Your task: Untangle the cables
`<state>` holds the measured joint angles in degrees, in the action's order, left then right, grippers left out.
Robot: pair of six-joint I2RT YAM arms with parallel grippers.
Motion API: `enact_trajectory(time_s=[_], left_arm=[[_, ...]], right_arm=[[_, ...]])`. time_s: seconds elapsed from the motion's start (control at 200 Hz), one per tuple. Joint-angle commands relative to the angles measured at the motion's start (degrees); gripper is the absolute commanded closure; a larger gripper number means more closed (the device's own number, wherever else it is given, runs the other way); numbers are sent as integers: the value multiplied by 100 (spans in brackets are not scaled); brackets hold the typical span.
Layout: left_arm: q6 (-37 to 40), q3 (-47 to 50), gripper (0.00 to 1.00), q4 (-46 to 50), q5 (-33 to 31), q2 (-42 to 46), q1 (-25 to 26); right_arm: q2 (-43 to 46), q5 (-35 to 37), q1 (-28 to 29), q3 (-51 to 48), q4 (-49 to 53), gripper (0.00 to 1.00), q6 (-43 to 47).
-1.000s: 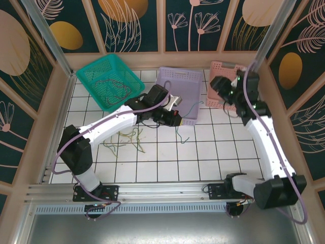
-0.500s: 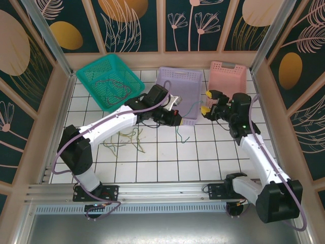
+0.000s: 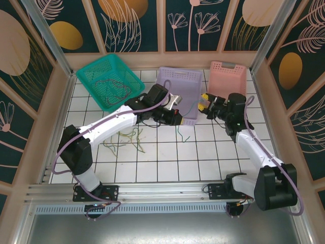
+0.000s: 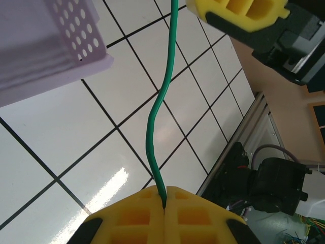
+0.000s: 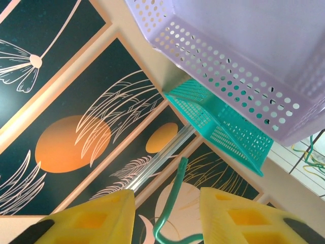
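L gripper pinching green cable, R gripper lined up on its free end.

I've got the L gripper [image 4: 165,202] shut tight on the green cable [image 4: 151,133]. The strand runs straight away from it twd the R gripper [image 5: 165,197], long axis gripper-to-gripper. R jaws stand apart w/ the cable end in the gap, not clamped. R arm's nearer that end. Under both grippers is the white tiled surface [image 3: 203,152], w/ the lilac basket [image 3: 185,84] just beside them. Loose cables [image 3: 127,138] lie back under the L arm.

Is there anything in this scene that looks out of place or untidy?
Yes. A small tangle of cables lies loose on the white tiles beside the left arm. One green cable runs through the air from the shut left hand to the open right hand.
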<state>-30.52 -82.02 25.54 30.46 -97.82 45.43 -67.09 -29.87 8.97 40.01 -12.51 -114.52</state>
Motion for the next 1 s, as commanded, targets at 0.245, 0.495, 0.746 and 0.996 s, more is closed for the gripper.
enact_trajectory(time_s=[0.245, 0.495, 0.746, 0.996], left_arm=[[-68, 65, 100, -207, 210, 97, -4], [187, 44, 100, 204, 330, -8, 1], [426, 10, 100, 418, 522, -328, 184], [564, -218, 100, 579, 533, -510, 324]], right_arm=[[-362, -111, -382, 541, 452, 92, 947], [-1166, 371, -564, 2694, 2739, 100, 4728], [-2041, 960, -415, 4438, 4045, 100, 7884], [-2915, 1964, 361, 6085, 5205, 100, 10677]])
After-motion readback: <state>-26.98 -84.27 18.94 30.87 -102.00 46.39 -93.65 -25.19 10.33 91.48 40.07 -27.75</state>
